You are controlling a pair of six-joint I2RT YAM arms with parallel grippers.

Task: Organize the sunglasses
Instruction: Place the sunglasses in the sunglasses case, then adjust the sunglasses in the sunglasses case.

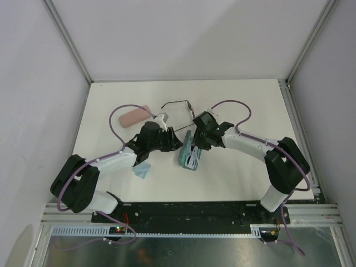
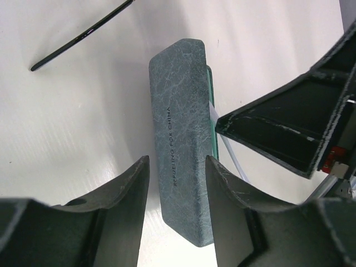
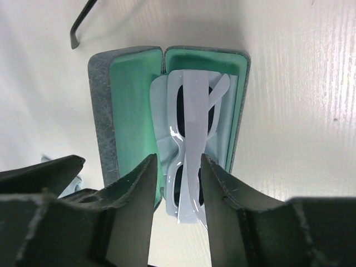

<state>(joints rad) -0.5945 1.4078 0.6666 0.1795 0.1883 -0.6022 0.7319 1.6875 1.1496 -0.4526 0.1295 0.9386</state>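
Right wrist, white sunglasses (image 3: 186,139) lengthwise in open case (image 3: 119,111), pointing away, right gripper (image 3: 177,162) straddling them, hold unclear.

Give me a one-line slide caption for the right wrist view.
Right gripper straddling the white sunglasses in the open, green-lined blue-grey case.

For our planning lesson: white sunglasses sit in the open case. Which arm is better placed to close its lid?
Probably left: the left fingers flank the lid from outside, while the right fingers straddle the white sunglasses inside the case.
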